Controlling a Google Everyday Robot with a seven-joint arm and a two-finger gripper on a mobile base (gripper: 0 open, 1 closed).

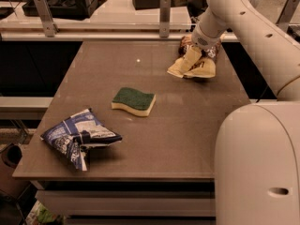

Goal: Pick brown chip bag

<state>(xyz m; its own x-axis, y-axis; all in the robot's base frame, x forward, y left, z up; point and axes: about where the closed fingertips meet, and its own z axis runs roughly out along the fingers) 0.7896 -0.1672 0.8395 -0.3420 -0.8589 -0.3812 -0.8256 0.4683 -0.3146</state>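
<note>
Claw (193, 63): at 1 o'clock on the table (187, 125), at the end of the white arm (234, 8); one pale finger (190, 60) lies across the bag's front
Brown chip bag (206, 69): under the closing claw, tilted, shadow under its pale lower edge
Sponge (133, 101): green-topped, yellow, flat near the table's centre
Blue-and-white bag (77, 137): crumpled, at 8 o'clock by the front left edge, well apart from the sponge

A cream pincer (192, 62) was seen at the glossy brown-and-tan chip bag (205, 70); a green-topped yellow sponge (133, 101) and a blue-and-white foil bag (77, 135) were noted.
</note>
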